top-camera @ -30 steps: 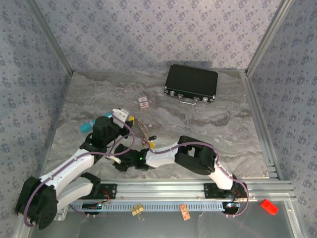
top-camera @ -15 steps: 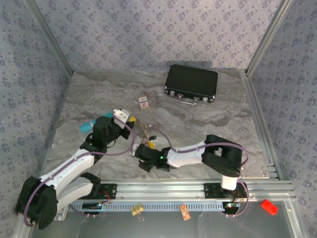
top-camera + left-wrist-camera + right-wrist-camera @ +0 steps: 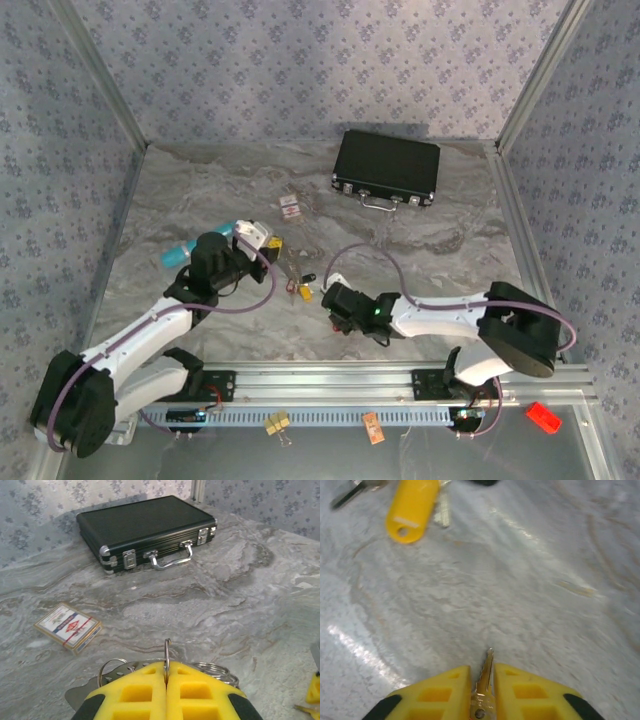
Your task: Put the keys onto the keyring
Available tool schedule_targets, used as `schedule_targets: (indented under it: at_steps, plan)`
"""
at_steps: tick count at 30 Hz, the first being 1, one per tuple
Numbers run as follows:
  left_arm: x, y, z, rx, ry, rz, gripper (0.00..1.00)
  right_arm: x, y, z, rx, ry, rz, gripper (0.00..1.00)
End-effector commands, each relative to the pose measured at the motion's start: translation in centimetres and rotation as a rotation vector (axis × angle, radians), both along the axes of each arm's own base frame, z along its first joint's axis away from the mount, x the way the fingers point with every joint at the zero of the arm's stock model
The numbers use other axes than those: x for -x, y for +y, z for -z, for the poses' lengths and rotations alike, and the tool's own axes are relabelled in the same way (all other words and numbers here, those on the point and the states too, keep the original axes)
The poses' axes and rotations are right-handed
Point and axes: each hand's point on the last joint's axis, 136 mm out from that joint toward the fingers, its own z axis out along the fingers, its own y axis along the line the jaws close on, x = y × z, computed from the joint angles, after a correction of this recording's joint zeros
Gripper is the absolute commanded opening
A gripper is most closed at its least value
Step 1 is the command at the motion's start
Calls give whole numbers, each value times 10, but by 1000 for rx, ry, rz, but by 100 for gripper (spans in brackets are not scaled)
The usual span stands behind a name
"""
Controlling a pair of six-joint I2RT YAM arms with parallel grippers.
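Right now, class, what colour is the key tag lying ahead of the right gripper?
Yellow; the tag shows best in the right wrist view.

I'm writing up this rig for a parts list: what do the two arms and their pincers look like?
The left arm and right arm have white links between chunky black joints, and a purple cable loops alongside each. A green light glows near the right wrist. The left pincer and right pincer have yellow fingers with square recesses and black outer edges.
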Motion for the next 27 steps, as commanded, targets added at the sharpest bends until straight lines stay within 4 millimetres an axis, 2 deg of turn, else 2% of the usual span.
schedule_targets:
  at_steps: [1, 3, 7, 11, 13, 18, 27]
  plan:
    - [7, -14, -15, 3, -33, 82, 0, -6, -12, -22, -51, -7, 131, 32]
    - [11, -19, -14, -7, -35, 107, 0, -9, -19, -30, -111, 30, 248, 36]
    - [16, -26, -14, -10, -36, 141, 0, 0, -50, -26, -143, 191, 493, 37]
    - [21, -31, -15, -12, -36, 172, 0, 19, -66, -21, -170, 313, 547, 39]
    - [22, -33, -15, -12, -32, 184, 0, 25, -64, -16, -219, 393, 538, 39]
    - [26, -36, -11, -16, -19, 200, 0, 29, -42, -11, -356, 499, 445, 42]
    - [29, -39, -10, -27, -17, 216, 0, 29, -30, 4, -377, 572, 395, 40]
